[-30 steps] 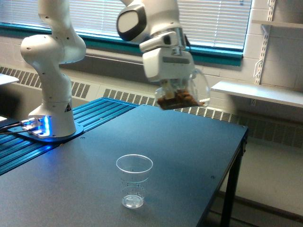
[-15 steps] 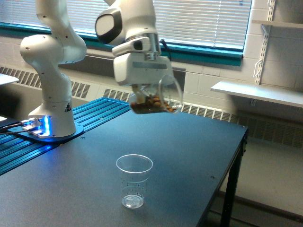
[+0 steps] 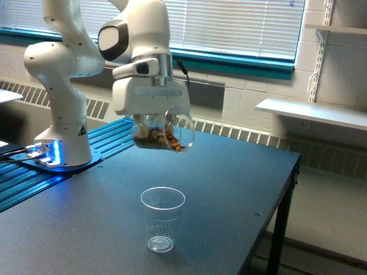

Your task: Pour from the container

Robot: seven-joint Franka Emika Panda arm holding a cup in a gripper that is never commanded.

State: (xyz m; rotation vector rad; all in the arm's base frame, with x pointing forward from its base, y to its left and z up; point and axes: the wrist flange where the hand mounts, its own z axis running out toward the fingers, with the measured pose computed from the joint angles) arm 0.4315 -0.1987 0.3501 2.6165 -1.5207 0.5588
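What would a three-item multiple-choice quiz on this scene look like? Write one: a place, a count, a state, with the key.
1. Where does the container sit?
A. on the table
B. in the air, held by the gripper
C. on the wall shelf

2. How many clear cups show?
A. one
B. two
C. four

3. What is the state of the narrow cup standing on the table?
A. empty and upright
B. full of nuts
C. lying on its side

Key: 1 B, it hangs tilted under the gripper, above the table. 2 B, the held container and the standing cup. 3 A, its rim faces up and nothing brown shows inside it.
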